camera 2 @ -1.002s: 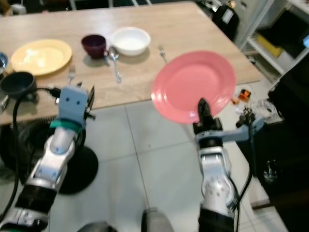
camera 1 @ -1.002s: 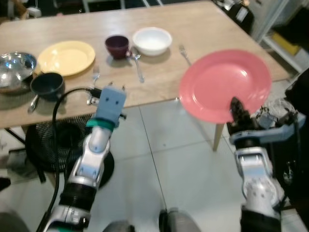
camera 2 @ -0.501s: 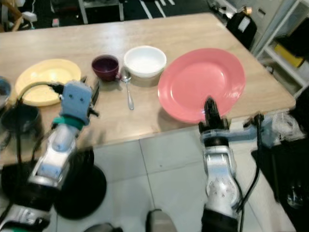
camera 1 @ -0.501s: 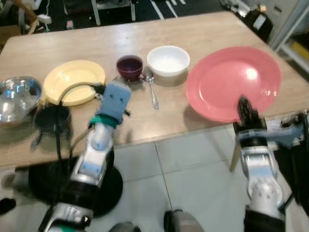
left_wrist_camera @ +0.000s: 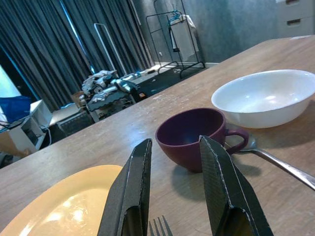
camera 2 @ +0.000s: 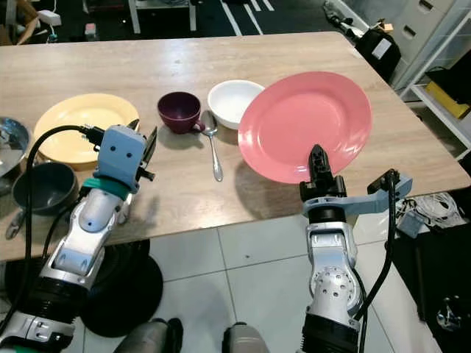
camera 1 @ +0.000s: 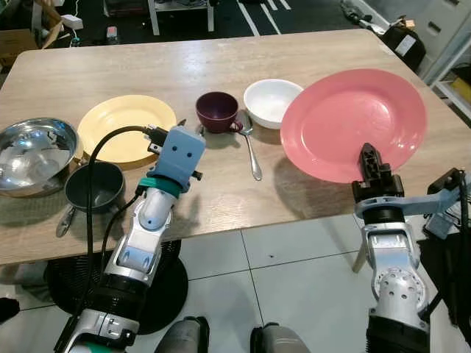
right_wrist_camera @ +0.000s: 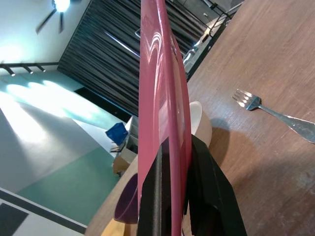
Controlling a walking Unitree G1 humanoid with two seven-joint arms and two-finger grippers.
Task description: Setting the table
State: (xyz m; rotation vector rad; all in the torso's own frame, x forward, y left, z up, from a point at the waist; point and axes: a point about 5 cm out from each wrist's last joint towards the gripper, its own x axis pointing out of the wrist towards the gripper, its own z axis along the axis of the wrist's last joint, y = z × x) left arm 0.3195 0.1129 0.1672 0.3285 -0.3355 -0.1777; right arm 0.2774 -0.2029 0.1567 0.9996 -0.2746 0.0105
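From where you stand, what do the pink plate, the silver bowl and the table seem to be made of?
The pink plate, held at its rim by the right gripper, looks like glossy plastic or glazed ceramic: smooth, with a soft light spot. The silver bowl looks like polished steel, mirroring its surroundings. The table looks like pale wood or wood laminate, matte, with visible grain.

left arm: silver, reaching forward over the table edge | left gripper (left_wrist_camera: 173, 194): black fingers parted, holding nothing, pointing ahead just above the tabletop | right arm: reaching forward to the table edge | right gripper (right_wrist_camera: 173, 187): fingers pinched on the rim of the pink plate (camera 1: 346, 118)
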